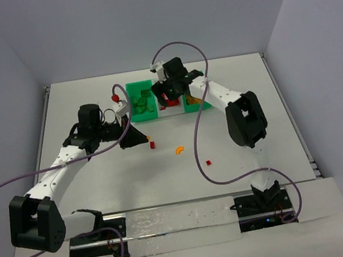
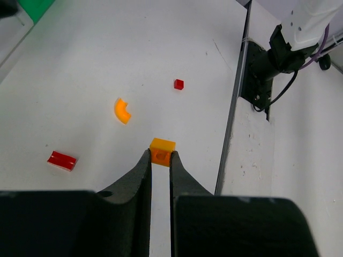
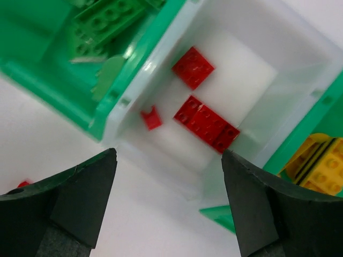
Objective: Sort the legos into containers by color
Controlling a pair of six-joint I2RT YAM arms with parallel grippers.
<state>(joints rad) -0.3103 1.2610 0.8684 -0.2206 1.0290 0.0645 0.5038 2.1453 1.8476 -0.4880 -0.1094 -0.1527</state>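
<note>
Looking from above, the left hand [image 1: 133, 137] sits over the counter [image 1: 135, 185] near the containers [image 1: 144, 117], while the right hand [image 1: 168, 94] hovers above the middle of that row. If both hands reach for the row together, they could crowd each other.

From the left wrist, that hand is clenched on an orange brick [image 2: 162, 150] by its very tips, so a quick swing may twist it loose.

From the right wrist, the jaws stand released and empty over the white container [image 3: 241, 69] holding red legos [image 3: 206, 123]; dipping lower could clip its wall.
</note>
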